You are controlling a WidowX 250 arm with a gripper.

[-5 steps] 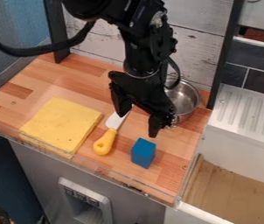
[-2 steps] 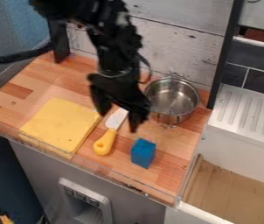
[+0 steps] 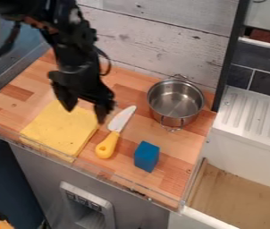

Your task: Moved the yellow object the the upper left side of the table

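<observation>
The black gripper hangs over the upper part of the yellow cloth, its two fingers apart with nothing between them. The cloth, a flat square, lies on the left part of the wooden table, and its top edge is partly hidden behind the gripper. Just right of the cloth lies a knife with a yellow handle, its pale blade pointing up and to the right. The gripper's right finger is near the blade's left side.
A blue block stands right of the knife handle. Behind it, a metal pot sits near the wooden back wall. A low clear rim runs along the front edge, and a white sink unit adjoins on the right.
The gripper has moved left, from above the knife and pot area to over the cloth, uncovering the pot and the knife's blade. Cloth, knife, block and pot have stayed put.
</observation>
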